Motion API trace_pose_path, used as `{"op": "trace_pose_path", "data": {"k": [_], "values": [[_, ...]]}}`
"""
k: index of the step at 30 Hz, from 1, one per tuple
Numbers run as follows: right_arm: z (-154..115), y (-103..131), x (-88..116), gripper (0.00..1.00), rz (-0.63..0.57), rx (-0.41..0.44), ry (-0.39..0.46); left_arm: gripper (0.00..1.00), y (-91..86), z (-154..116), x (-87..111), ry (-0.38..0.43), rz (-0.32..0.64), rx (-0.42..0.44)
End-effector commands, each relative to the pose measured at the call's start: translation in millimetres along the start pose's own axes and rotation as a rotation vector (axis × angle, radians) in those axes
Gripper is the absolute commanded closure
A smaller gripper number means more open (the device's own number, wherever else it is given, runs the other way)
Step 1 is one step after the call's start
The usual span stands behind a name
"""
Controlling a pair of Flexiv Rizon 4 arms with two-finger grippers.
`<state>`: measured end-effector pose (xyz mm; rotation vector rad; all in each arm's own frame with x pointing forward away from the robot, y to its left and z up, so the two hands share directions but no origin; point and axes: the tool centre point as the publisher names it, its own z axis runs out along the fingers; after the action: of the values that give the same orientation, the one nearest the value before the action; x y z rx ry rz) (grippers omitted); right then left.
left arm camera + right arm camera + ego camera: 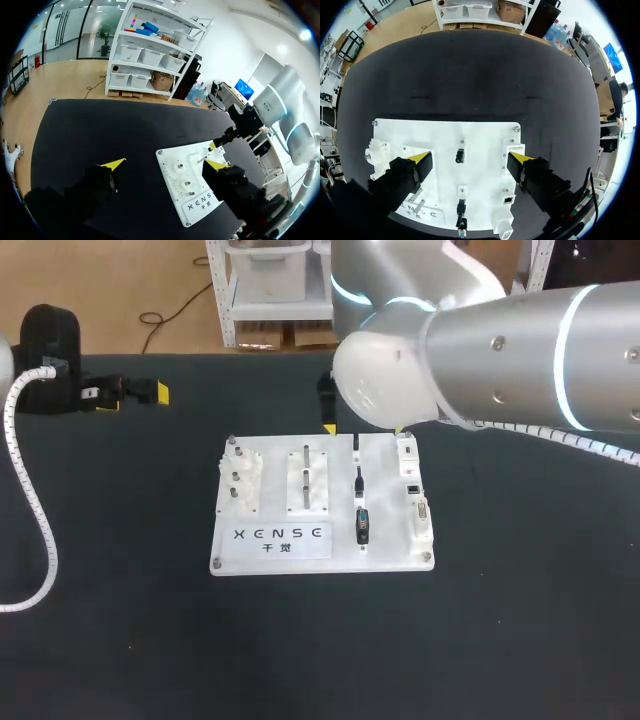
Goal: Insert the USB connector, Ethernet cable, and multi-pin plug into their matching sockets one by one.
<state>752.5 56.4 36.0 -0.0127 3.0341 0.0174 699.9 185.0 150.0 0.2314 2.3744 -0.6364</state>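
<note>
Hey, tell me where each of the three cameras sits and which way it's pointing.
Head view: fixed above and behind, facing down on the table and white board; right arm at the view's right.
Left wrist view: on the left wrist, off to the board's side, facing across the table toward it; open left hand shows.
Right wrist view: above the board, facing down on it; open right hand shows.
Shared: all three show the board.

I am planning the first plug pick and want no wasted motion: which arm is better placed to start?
The right. The open right gripper hangs above the white board, with a black plug below, between its fingers. The left gripper, also open, sits off to the board's side, over the black table.
</note>
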Motion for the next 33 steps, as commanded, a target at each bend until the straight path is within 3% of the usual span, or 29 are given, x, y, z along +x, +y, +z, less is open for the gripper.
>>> {"op": "trace_pose_path", "data": {"k": [1, 15, 16, 19, 26, 33], "values": [[1.7, 1.7, -1.0, 0.00, -0.002, -0.005, 0.004, 0.00, 0.0, 0.0, 0.0, 0.000, 0.000, 0.000], [10.8, 3.1, 6.0, 0.00, -0.002, -0.023, 0.005, 0.00, 0.0, 0.0, 0.0, 0.000, 0.000, 0.000], [11.1, 3.3, 7.2, 0.08, 0.003, -0.027, 0.008, 0.00, 0.0, 0.0, 0.0, 0.000, 0.000, 0.000], [12.1, 3.6, 8.6, 0.51, 0.005, -0.032, 0.007, 0.00, 0.0, 0.0, 0.0, 0.000, 0.000, 0.000], [14.7, 4.5, 11.6, 0.76, 0.004, -0.035, 0.006, 0.00, 0.0, 0.0, 0.0, 0.000, 0.000, 0.000], [17.2, 4.8, 9.9, 0.87, 0.004, -0.031, 0.005, 0.00, 0.0, 0.0, 0.0, 0.000, 0.000, 0.000]]}}
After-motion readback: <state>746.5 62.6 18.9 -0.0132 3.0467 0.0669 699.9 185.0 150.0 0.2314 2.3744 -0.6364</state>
